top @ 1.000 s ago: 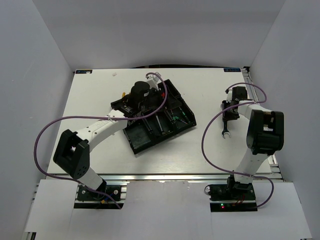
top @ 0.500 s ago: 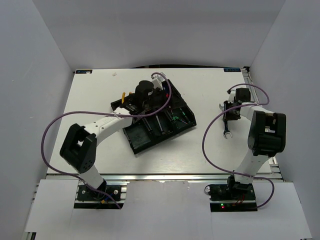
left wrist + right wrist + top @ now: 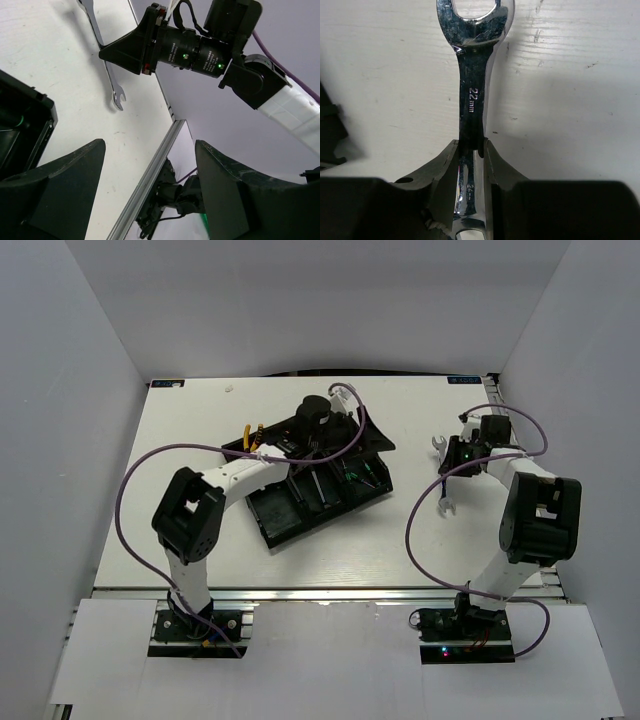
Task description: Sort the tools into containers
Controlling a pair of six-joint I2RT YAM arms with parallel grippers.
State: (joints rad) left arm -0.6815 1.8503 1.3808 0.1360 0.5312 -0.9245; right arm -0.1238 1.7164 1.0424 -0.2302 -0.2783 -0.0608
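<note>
Wrench (image 3: 472, 100) sits at 3 o'clock of the tray (image 3: 285, 518), well apart from it, its narrow shaft pinched between the right fingers (image 3: 444, 172). Left fingers (image 3: 55, 185) are spread, holding nothing, over the tray's 1 o'clock corner. Smooth steel held on so slim a grip may swivel or slip out, and both arms could meet above the tray.

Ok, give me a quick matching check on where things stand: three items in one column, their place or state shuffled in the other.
1 silver wrench
2 left pincer
3 yellow-handled pliers

A open, holding nothing
B at the far left end of the tray
C clamped in the right pincer, right of the tray

Pairs: 1-C, 2-A, 3-B
</note>
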